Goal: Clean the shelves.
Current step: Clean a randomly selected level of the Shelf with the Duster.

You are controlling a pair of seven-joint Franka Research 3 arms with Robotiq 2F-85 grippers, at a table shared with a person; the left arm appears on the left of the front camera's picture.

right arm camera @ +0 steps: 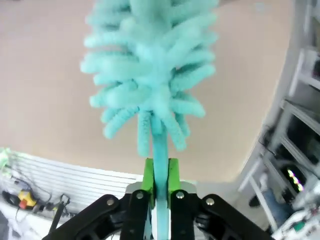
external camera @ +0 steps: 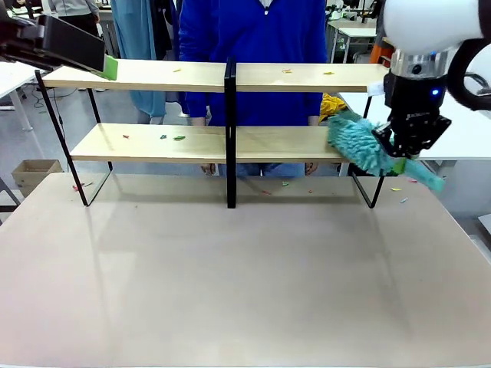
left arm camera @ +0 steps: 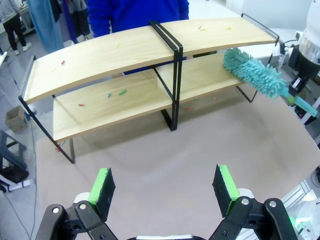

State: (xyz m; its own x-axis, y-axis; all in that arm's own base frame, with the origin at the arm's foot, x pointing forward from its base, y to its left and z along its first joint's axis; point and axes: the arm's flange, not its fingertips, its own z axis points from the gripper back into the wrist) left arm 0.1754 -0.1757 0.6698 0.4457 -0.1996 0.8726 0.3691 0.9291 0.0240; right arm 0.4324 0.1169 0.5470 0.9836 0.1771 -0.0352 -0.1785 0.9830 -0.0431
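Right end effector [external camera: 403,150] beside right end of shelves [external camera: 291,142]

The shelves [external camera: 153,75] have plain light wood boards on a thin black frame. The small scraps [external camera: 178,138] on the boards are green, red and yellow. The duster [external camera: 360,146] is turquoise, both the head and the handle. The table [external camera: 230,268] is plain beige. The left claw [left arm camera: 163,180] and the right claw [right arm camera: 160,172] are black with bright green pads. The person's top [external camera: 253,31] is deep blue.
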